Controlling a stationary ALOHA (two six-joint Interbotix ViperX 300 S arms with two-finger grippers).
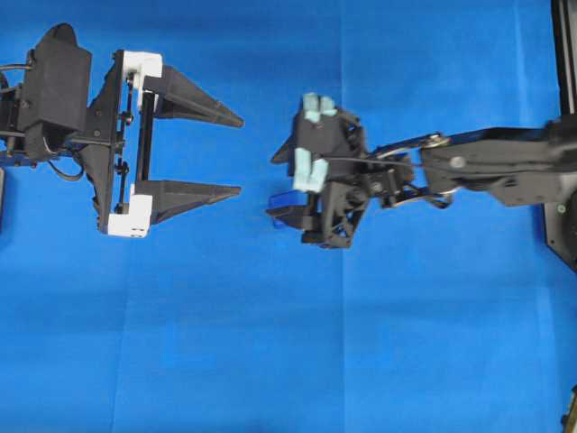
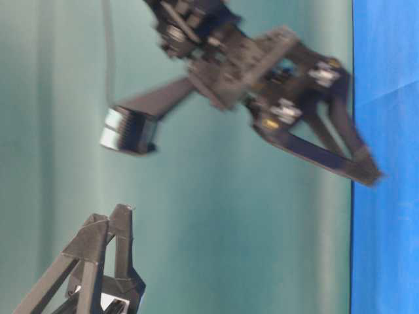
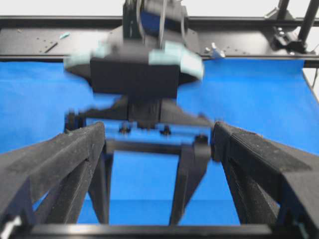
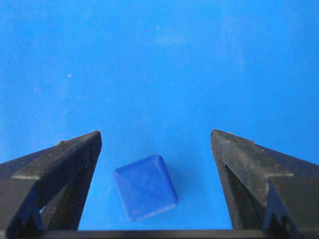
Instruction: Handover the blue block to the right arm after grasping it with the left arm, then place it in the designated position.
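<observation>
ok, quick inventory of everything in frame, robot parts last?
blue block: one, dark blue, lying on the cloth below the right pincer's open fingers, touching neither.
cloth: one, bright blue, covers the table.
backdrop: one, teal, behind the arms in the table-level view.
frame rail: one, black, along the cloth's far edge.
left pincer: one, black with white brackets, open, holding nothing.
right pincer: one, black with pale teal brackets, open over the block.

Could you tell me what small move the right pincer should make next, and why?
Probably lift straight up and away. The right pincer stands open, and the blue block lies on the cloth well below its fingers, touching neither, so it looks released.
</observation>
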